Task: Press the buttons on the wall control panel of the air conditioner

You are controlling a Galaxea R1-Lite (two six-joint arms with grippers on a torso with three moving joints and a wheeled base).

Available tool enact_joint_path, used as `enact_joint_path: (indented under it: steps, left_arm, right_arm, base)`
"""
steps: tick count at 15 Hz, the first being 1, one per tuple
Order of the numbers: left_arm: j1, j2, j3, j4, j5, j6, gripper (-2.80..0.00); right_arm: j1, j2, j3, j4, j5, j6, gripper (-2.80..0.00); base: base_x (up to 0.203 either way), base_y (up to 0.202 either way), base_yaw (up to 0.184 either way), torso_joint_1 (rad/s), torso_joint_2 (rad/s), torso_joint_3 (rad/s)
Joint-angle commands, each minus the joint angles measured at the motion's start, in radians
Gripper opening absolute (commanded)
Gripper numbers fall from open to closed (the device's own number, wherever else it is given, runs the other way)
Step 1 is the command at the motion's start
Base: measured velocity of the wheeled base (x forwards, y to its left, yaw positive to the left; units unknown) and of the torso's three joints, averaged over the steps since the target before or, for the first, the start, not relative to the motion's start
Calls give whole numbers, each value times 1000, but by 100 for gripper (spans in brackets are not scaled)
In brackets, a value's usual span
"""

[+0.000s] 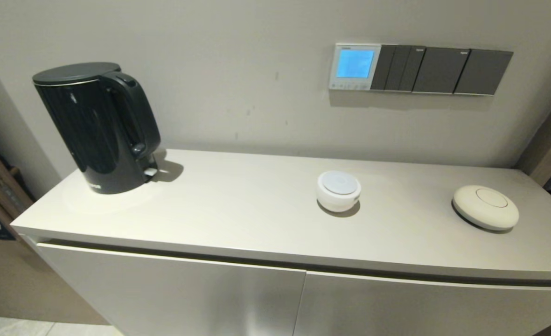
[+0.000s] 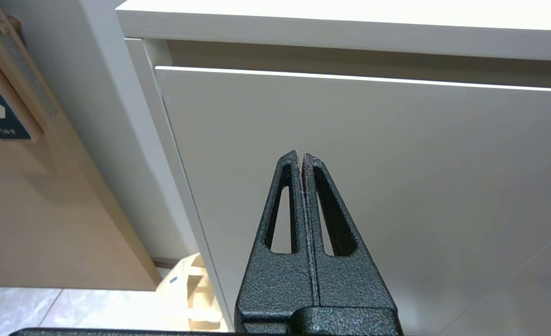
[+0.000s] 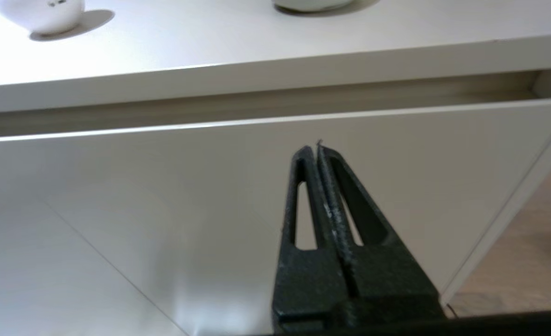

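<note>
Head view alone shows the lit control panel (image 1: 354, 66) and buttons (image 1: 348, 86); only wrist views show left gripper (image 2: 301, 156) and right gripper (image 3: 316, 150), jaws closed empty before cabinet doors (image 2: 396, 186).

Open wall is left around the air conditioner's wall control panel (image 1: 354, 66) on 3 sides, its right edge being met by dark switch plates (image 1: 441, 70), while on the surface (image 1: 238, 219) below a white round pot (image 1: 338, 190) and a flat disc (image 1: 485, 206) are found, a black kettle (image 1: 99, 126) well apart at the left.
</note>
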Motion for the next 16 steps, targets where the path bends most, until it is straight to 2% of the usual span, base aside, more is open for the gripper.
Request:
enact_joint_path:
  steps: [1, 2, 5, 16]
  left_arm:
    - [0, 1, 0, 0, 1, 0, -280]
    - [0, 1, 0, 0, 0, 0, -280]
    - [1, 0, 0, 0, 0, 0, -280]
    - [0, 0, 0, 0, 0, 0, -280]
  right_arm:
    - [-1, 3, 1, -3, 2, -9, -280]
    - [-1, 3, 1, -3, 6, -29, -280]
    - [2, 2, 1, 7, 1, 1, -280]
    - [-4, 5, 1, 7, 1, 6, -280]
  base:
    - [0, 0, 0, 0, 0, 0]
    - [0, 0, 0, 0, 0, 0]
    - [0, 0, 0, 0, 0, 0]
    - [0, 0, 0, 0, 0, 0]
